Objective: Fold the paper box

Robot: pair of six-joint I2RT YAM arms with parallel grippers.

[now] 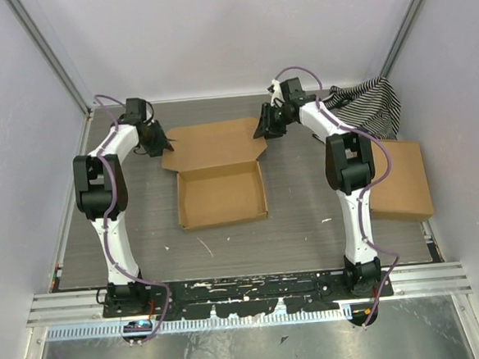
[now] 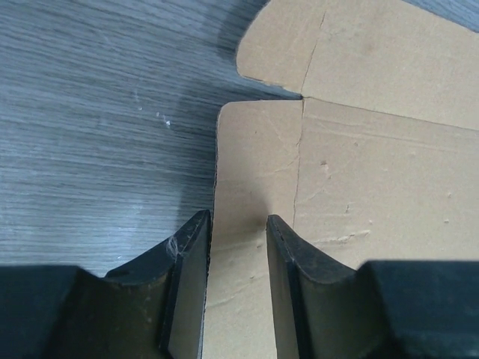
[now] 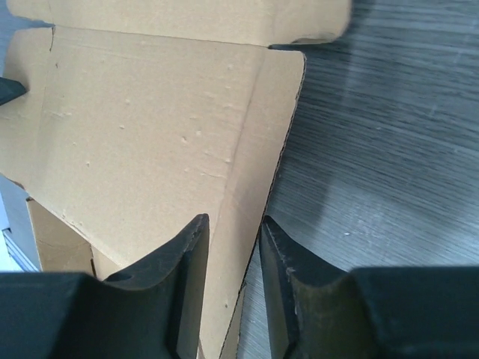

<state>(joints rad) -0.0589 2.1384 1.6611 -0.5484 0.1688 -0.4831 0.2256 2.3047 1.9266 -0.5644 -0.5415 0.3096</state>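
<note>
While parted fingers [image 2: 187, 293] straddle its flap, the paper box [image 1: 221, 195] rests.

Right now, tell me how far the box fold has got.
Done: the paper box has its tray walls standing. In hand: the left gripper sits at the left flap of the flat lid and the right gripper at the right flap, both with jaws open. Left to do: fold those flaps, swing the lid over and tuck it in.
</note>
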